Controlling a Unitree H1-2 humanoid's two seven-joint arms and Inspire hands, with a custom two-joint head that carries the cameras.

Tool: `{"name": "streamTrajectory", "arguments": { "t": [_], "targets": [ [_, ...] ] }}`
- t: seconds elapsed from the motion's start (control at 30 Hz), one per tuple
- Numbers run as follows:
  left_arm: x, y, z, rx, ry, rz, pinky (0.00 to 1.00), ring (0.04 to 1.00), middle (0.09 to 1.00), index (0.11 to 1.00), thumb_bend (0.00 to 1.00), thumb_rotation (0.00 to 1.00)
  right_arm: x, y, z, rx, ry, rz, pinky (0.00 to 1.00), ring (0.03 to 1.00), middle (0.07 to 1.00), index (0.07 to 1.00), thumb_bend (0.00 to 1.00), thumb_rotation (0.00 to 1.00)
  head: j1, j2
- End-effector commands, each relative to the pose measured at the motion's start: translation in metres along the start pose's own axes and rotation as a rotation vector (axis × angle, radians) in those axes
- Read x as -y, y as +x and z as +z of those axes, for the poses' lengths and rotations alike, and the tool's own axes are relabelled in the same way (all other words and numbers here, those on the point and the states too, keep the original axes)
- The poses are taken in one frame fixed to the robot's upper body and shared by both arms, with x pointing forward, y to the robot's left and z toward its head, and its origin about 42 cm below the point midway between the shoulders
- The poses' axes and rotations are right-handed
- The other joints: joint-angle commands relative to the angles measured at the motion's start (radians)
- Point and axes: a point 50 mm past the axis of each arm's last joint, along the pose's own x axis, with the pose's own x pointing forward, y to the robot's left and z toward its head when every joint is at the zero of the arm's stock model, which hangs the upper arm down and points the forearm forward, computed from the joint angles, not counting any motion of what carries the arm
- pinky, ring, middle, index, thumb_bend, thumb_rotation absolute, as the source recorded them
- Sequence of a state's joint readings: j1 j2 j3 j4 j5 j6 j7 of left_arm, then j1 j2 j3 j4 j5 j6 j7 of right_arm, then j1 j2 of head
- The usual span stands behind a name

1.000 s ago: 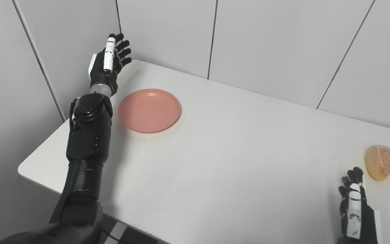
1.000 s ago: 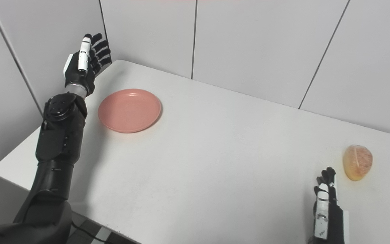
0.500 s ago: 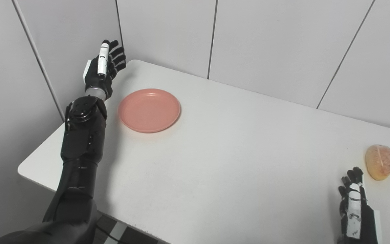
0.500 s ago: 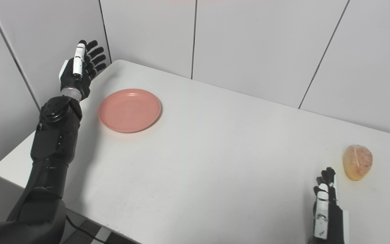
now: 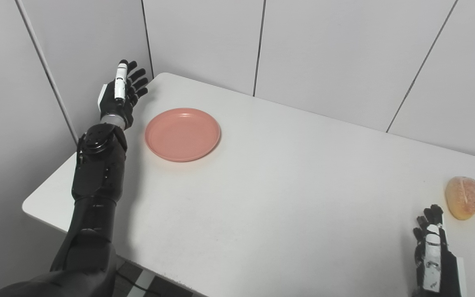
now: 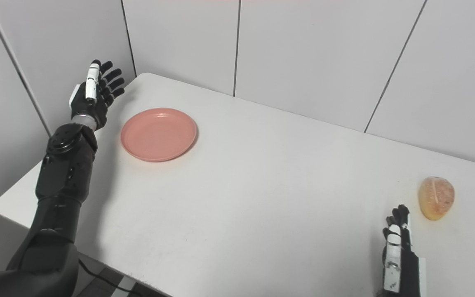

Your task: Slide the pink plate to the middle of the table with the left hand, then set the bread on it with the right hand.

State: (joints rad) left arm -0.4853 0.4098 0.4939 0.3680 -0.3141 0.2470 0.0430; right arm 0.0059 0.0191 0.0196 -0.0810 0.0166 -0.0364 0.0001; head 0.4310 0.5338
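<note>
The pink plate (image 5: 182, 134) lies flat near the far left corner of the white table (image 5: 287, 194). My left hand (image 5: 120, 93) hovers just left of the plate, above the table's left edge, fingers spread and holding nothing, apart from the rim. The bread (image 5: 464, 197), a rounded golden loaf, rests at the right edge of the table. My right hand (image 5: 432, 247) sits low at the front right, a short way below and left of the bread, fingers extended, not touching it.
Grey wall panels (image 5: 204, 37) stand close behind the table and along its left side, right behind my left hand. The broad white tabletop stretches between plate and bread.
My left hand has dropped lower and shifted left, ending beside the plate's left rim. Plate, bread and right hand have stayed put.
</note>
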Motion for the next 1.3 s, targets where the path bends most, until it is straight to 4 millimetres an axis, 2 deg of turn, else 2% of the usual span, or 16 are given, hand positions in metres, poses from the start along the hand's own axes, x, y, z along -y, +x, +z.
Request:
{"name": "streamTrajectory", "arguments": {
  "t": [0.0,0.67,0.83,1.27],
  "targets": [
    [-0.003,0.007,0.026,0.094,0.029,-0.005,0.86,0.858,0.86,0.852,0.36,1.0,0.001,0.003,0.011,0.034,-0.015,0.0,1.0,0.98,0.981,0.979,0.08,1.0,-0.001,0.0],
    [-0.006,0.006,0.004,0.041,0.022,0.01,0.84,0.863,0.864,0.853,0.34,1.0,0.002,0.001,0.014,0.038,-0.012,-0.011,1.0,0.969,0.97,0.967,0.08,1.0,0.002,0.017],
    [-0.009,0.009,-0.007,0.001,0.041,0.033,0.82,0.848,0.855,0.848,0.34,1.0,0.002,0.001,0.015,0.031,-0.013,-0.014,1.0,0.97,0.972,0.969,0.09,1.0,0.002,0.017],
    [-0.013,0.011,-0.031,-0.079,0.026,0.055,0.86,0.863,0.855,0.856,0.35,1.0,0.003,0.002,0.016,0.038,-0.009,-0.008,1.0,0.976,0.975,0.971,0.08,1.0,0.004,0.025]
  ]
}}
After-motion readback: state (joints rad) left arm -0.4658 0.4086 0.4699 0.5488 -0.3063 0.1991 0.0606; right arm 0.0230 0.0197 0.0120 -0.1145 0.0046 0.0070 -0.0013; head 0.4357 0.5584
